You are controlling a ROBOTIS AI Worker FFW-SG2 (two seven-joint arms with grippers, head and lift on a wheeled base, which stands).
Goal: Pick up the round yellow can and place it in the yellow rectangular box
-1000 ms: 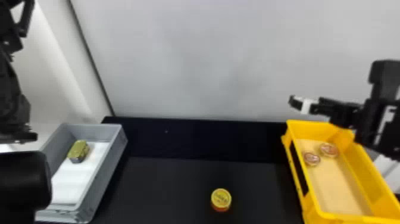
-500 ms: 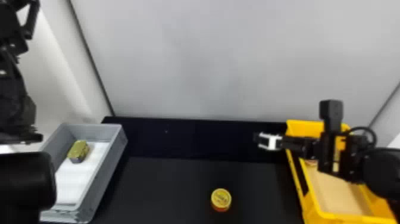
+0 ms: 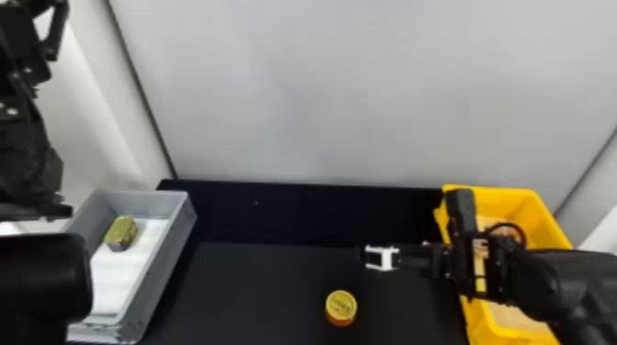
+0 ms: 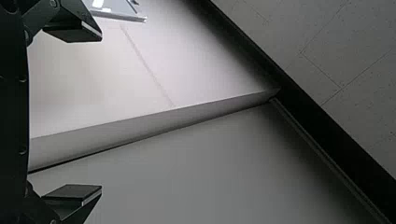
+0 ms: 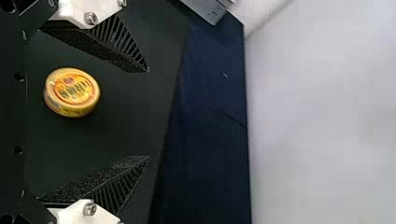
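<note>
On the black table: the round yellow can (image 3: 341, 306), standing upright between the two boxes, a red band showing at its lower side.
Around the can: bare black tabletop; nothing grips it.
Right gripper (image 3: 367, 258): above the table, just beyond the can as the head view has it; its two fingers (image 5: 119, 46) stand spread, with the can seen between them in the right wrist view.
Yellow rectangular box (image 3: 546, 220): at the right end, partly covered by the right arm (image 3: 532, 275); pale floor inside.
Inside that box: what looks like a round tin (image 3: 507, 230), mostly behind a cable (image 3: 516, 226).
Gray box (image 3: 167, 266): at the left end, a white liner (image 3: 126, 270) on its floor and a green-gold tin (image 3: 121, 233) resting toward its far end.
Left gripper (image 3: 55, 34): raised at the left side, fingers wide apart with nothing between them.
Table surface (image 3: 257, 293): black, with a darker strip (image 3: 294, 215) along the far side.
Room: smooth pale gray wall (image 3: 349, 91) behind, whitish panels at both sides.
Count: one yellow can on the tabletop, two boxes, one green-gold tin, two grippers.
</note>
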